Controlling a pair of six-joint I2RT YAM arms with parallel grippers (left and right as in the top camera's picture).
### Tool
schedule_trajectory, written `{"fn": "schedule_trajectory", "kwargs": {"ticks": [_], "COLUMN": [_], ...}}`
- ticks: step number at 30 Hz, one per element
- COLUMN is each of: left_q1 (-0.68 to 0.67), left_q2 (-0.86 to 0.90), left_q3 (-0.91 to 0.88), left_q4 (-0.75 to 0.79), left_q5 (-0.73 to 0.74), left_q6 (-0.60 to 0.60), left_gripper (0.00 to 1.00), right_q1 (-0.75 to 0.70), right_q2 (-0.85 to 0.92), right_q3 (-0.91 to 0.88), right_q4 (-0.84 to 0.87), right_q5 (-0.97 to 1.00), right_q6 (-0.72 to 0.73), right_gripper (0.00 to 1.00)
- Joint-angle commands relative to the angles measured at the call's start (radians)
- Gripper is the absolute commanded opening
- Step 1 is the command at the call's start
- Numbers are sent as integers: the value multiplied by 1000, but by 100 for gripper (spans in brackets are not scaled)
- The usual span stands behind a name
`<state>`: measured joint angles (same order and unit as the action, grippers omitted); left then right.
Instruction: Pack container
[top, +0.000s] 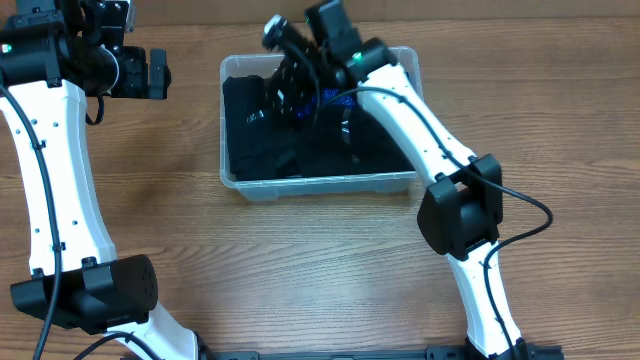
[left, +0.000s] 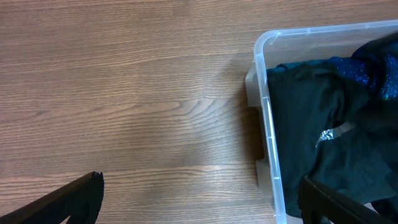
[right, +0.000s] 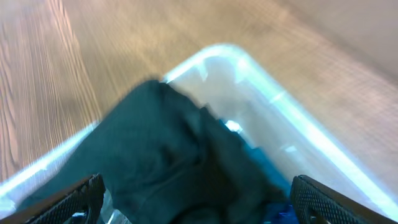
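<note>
From overhead, we see the container (top: 320, 186) on the wooden counter (top: 300, 270) at 12 o'clock, its floor covered by dark clothing (top: 255, 140). The right arm (top: 415, 125) reaches in from 5 o'clock, the right jaws hanging over the container's 12 o'clock half. The left arm (top: 50, 170) runs along the 9 o'clock edge, the left jaws over bare wood at 10 o'clock, near the container but not touching it. In the left wrist view, we find the left jaws spread wide at 7 and 5 o'clock with nothing between them. The container's rounded corner sits at 1 o'clock, and blue glittery fabric (left: 367, 68) lies on the dark clothing at 2 o'clock. The right wrist view is blurred. We make out the right jaws wide apart, gripping nothing, above the dark clothing, with the container's corner at 1 o'clock.
</note>
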<state>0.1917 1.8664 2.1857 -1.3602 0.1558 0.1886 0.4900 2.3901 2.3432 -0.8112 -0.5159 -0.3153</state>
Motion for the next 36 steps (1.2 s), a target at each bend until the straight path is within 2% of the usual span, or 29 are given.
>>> {"fn": "schedule_trajectory", "kwargs": {"ticks": [1,2,3,4,5,6,7,19,36], "left_q1": [0,0,0,0,0,-1,-1,-2,-2], "left_q2": [10,10,10,10,10,10,10,10,10], "left_q3": [8,8,8,8,8,8,8,8,8], "left_q4": [4,4,4,3,3,3,4,4,4], "left_q5": [0,1,0,0,0,0,0,0,0], "left_q6": [-13,-13,-13,-13,-13,-13,-13,-13,-13], "left_gripper": [100,100,100,100,100,100,100,100,100], "right_q1": [-11,-11,-11,-10,-7,-2,1,59,65], "right_q2": [-23,-23,-23,-23,-23,-23,-22,15,238], "right_q3": [112,140,147,149,149,149,148,115,115], "right_q4": [-47,-78,-89,-102,-114,-129,-140,-88,-25], "right_q5": [-16,-49,-65,-78,-81,-80,-80,-77,-77], "right_q6": [40,40,40,40,41,57,68,84,89], "right_gripper": [100,100,89,68,43,10,4,4,4]}}
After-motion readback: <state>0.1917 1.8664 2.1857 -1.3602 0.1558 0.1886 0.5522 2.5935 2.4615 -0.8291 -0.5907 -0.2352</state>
